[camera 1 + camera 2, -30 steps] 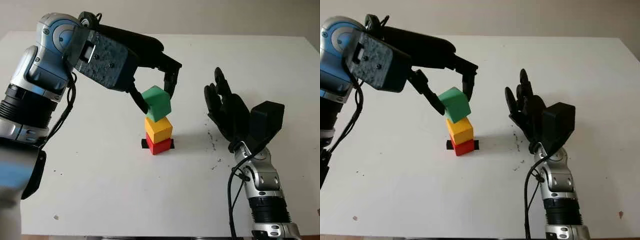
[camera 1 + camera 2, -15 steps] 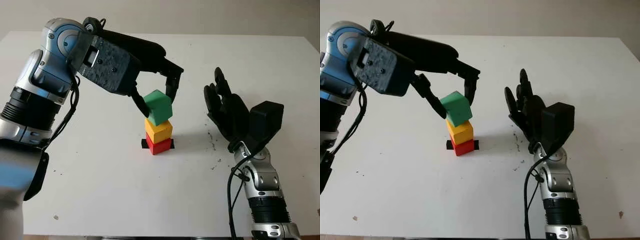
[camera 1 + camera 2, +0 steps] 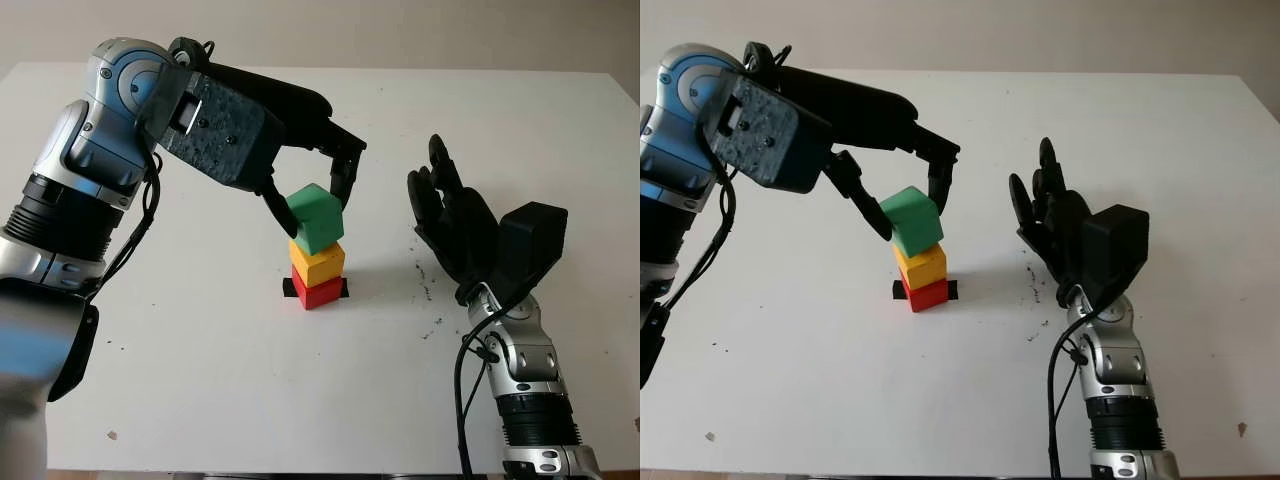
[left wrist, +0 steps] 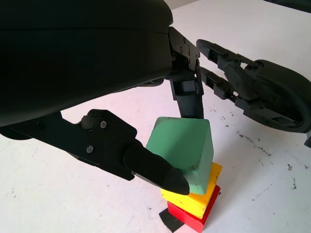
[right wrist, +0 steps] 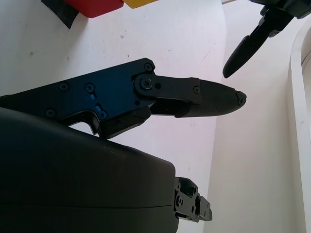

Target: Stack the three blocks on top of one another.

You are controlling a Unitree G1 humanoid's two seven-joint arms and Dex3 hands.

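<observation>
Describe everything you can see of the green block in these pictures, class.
The green cube-shaped block looks matte and solid, perhaps foam or painted wood, with slightly rounded edges. It is tilted, not square to the stack, its lower part resting on the yellow block, which sits on the red block. The left robot hand grips it between black fingertips on opposite sides.
</observation>
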